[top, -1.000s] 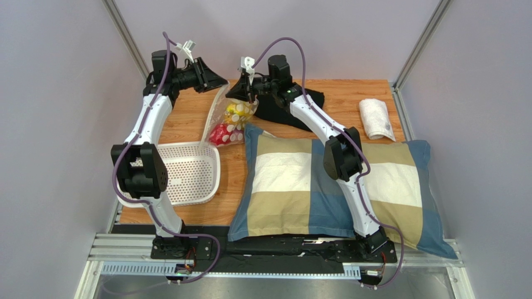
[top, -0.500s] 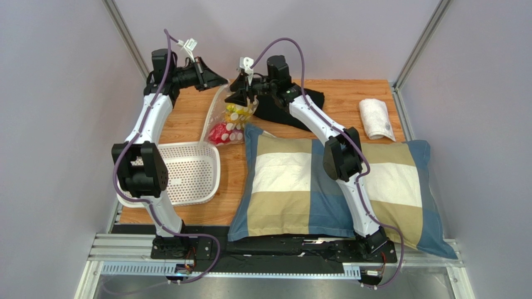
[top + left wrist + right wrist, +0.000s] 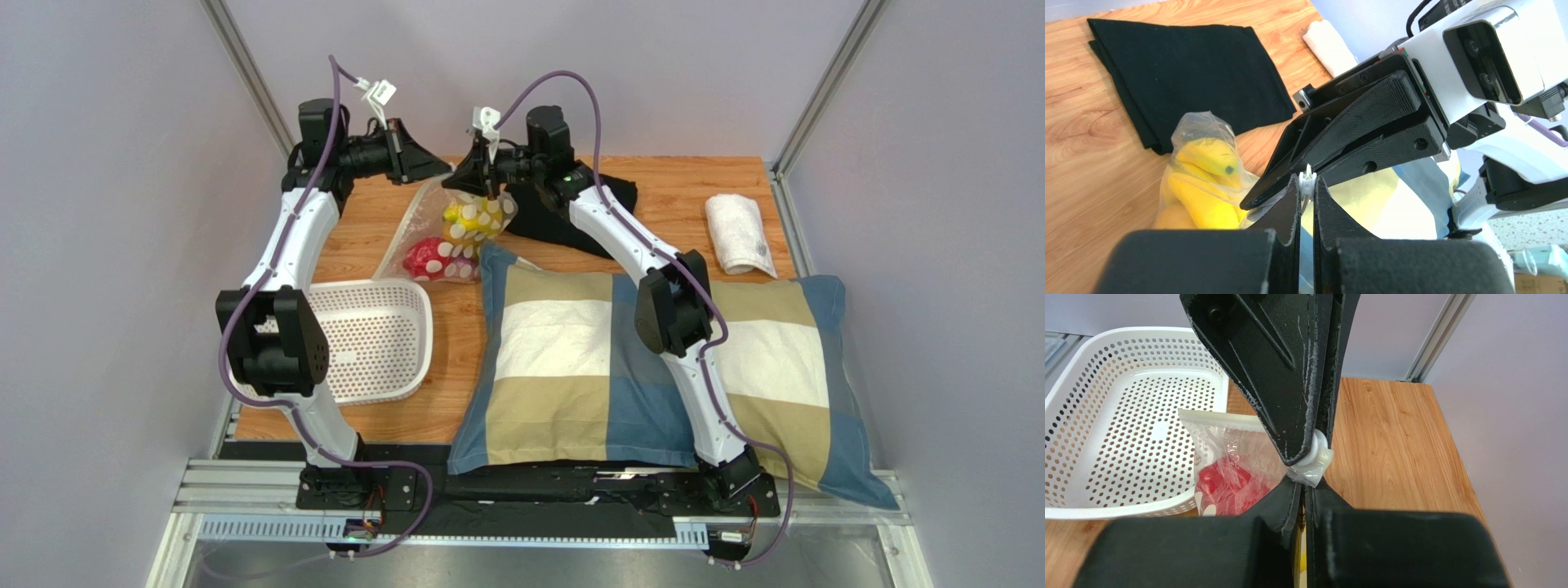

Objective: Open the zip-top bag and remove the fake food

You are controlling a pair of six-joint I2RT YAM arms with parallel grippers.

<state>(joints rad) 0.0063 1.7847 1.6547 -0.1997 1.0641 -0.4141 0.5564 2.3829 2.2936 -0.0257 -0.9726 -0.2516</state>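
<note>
The zip-top bag (image 3: 456,233) hangs between both grippers at the back of the table. It holds a yellow banana bunch (image 3: 472,218) and a red pepper (image 3: 429,260). My left gripper (image 3: 439,165) is shut on the bag's white zip slider (image 3: 1308,179). My right gripper (image 3: 464,184) is shut on the bag's top corner, right beside the slider (image 3: 1320,454). The left wrist view shows the bananas (image 3: 1201,184) inside the bag. The right wrist view shows the pepper (image 3: 1229,487) and the bag's sealed strip (image 3: 1223,419). Other toy foods are hidden.
A white perforated tray (image 3: 380,337) sits front left of the bag. A checked pillow (image 3: 577,368) covers the middle and right front. A folded black cloth (image 3: 607,196) lies behind the right gripper. A rolled white towel (image 3: 740,233) lies at the back right.
The bag has been pulled a little higher and its lower part has swung left. Both grippers are now shut on it.
</note>
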